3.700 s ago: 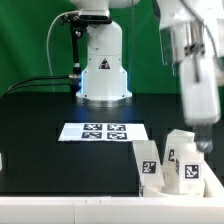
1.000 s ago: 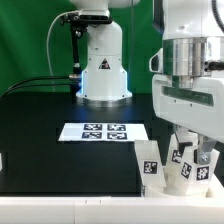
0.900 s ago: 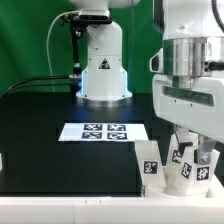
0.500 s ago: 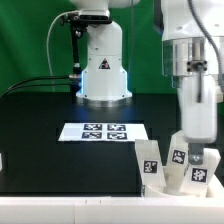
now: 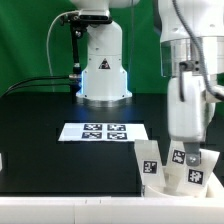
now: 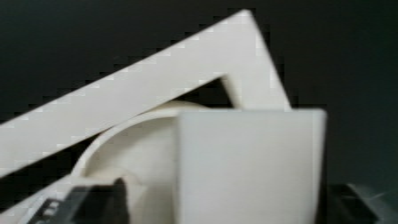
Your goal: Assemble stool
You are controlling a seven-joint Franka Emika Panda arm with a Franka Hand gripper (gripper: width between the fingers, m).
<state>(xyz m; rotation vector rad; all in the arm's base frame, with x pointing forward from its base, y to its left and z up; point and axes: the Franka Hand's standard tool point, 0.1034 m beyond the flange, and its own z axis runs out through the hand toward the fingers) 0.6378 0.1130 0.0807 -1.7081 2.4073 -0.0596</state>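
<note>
White plastic parts of the stool (image 5: 172, 168) stand crowded at the near corner of the black table (image 5: 50, 140), toward the exterior view's right. Several short chunky legs stand upright there, each bearing black-and-white square tags; one leg (image 5: 150, 160) stands at the group's left edge in the exterior view, beside a white raised wall (image 5: 134, 176) that runs along the table at that spot. How many legs are in the cluster cannot be told, since the arm hides part of it.

The gripper (image 5: 190, 152) hangs directly over this cluster, its white body reaching down from the top of the exterior view. Its fingertips sit low among the parts, and a tagged leg (image 5: 193, 172) shows just below them. In the wrist view a white block-shaped part (image 6: 249, 160) fills the space between the 2 dark fingers (image 6: 71, 205), with a rounded white part behind it and a white angled rim (image 6: 160, 75) crossing the black surface beyond. Dark gaps show on either side of the block, yet whether the pads touch it cannot be told, so the jaws may be spread or still pinching.

The marker board (image 5: 103, 131) lies flat on the table, well apart from the arm's base (image 5: 103, 70) behind it and near the cluster's left side in the exterior view. A green backdrop hangs behind.
</note>
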